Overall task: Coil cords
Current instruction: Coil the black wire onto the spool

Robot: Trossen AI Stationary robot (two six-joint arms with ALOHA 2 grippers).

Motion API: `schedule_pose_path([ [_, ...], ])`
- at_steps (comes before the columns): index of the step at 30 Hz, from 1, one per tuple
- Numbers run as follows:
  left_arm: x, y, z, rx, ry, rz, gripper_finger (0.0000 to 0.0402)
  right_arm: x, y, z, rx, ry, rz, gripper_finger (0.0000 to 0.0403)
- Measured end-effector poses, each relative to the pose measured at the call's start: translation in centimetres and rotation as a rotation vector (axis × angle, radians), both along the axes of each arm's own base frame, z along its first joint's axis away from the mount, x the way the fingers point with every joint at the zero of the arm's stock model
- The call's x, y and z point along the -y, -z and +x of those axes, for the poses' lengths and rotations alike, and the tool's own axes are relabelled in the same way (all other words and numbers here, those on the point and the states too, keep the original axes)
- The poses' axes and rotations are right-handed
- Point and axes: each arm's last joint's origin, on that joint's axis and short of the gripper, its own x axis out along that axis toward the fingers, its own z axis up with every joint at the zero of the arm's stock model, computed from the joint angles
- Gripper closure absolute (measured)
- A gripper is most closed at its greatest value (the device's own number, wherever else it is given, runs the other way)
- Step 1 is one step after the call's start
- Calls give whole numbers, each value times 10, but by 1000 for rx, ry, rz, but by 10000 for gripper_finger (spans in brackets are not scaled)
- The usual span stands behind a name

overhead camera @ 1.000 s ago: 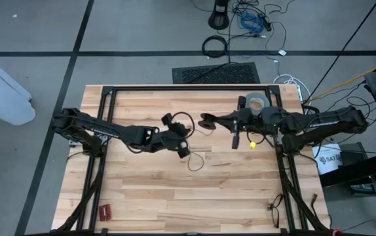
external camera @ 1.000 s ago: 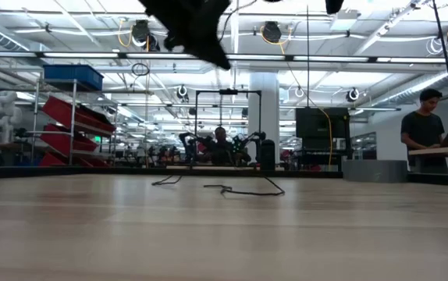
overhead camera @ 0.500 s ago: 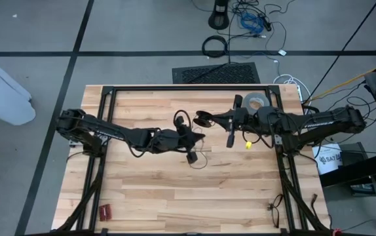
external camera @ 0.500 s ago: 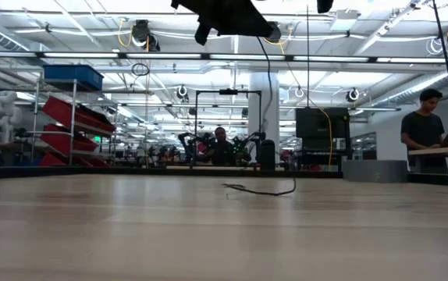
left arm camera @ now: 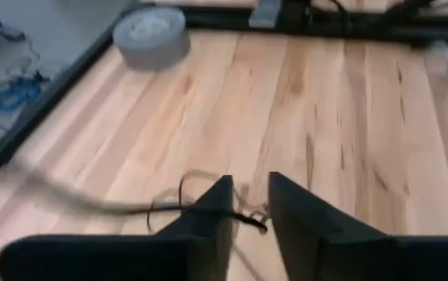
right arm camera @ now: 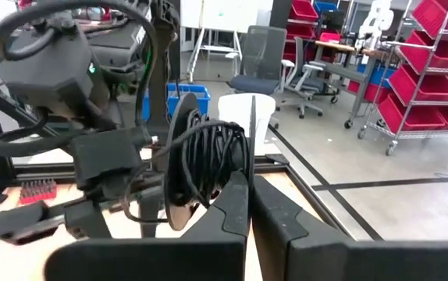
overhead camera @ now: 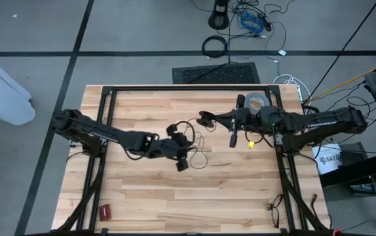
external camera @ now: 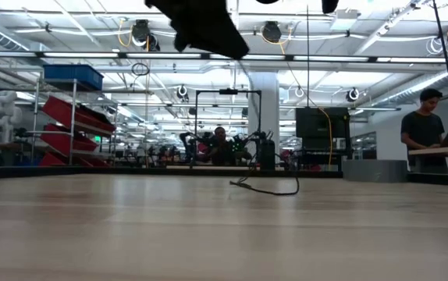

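I have the right claw (overhead camera: 204, 120) raised over the middle of the table (overhead camera: 142, 196), closed on a spool of coiled cord (right arm camera: 204, 168); the right wrist view shows the turns wound on the spool, its flange pinched between the two fingers. The left claw (overhead camera: 183, 157) sits just beside it, slightly nearer the front edge, its fingers close together with a strand of the same cord (left arm camera: 243, 218) running between them. I judge it loose, not gripped, though the contact itself is blurred.

The free length of the cord (overhead camera: 198, 154) loops loosely on the boards below both claws; in the low view, a curl of it (external camera: 267, 187) rests on the table top.

Handling assessment: the wire looks very thin, light and limp. It should bend without resistance, hold no shape of its own and slip through a loose pinch. The coil may unwind from the spool if released. I would keep the spool clamped by its flange and take the free strand close to the coil.

A grey tape roll (overhead camera: 256, 102) lies near the rear edge, uninvolved.
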Motion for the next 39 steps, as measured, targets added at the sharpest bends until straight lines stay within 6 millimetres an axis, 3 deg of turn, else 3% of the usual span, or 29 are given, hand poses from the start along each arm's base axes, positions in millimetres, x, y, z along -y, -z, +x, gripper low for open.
schedule_pose_path([
  [6,4,-2,-30,-167,-88,0,254,0,-2,-4,2,-4,1,403],
  [12,12,-21,-46,-126,-52,21,246,0,-2,-4,0,-5,2,403],
  [20,21,-42,-22,170,-27,164,246,-1,-3,-4,22,-28,26,403],
  [30,28,-28,12,280,-84,401,246,-2,-6,-7,35,-57,30,403],
  [39,29,-27,17,307,-123,437,262,-2,-6,-8,29,-60,28,403],
])
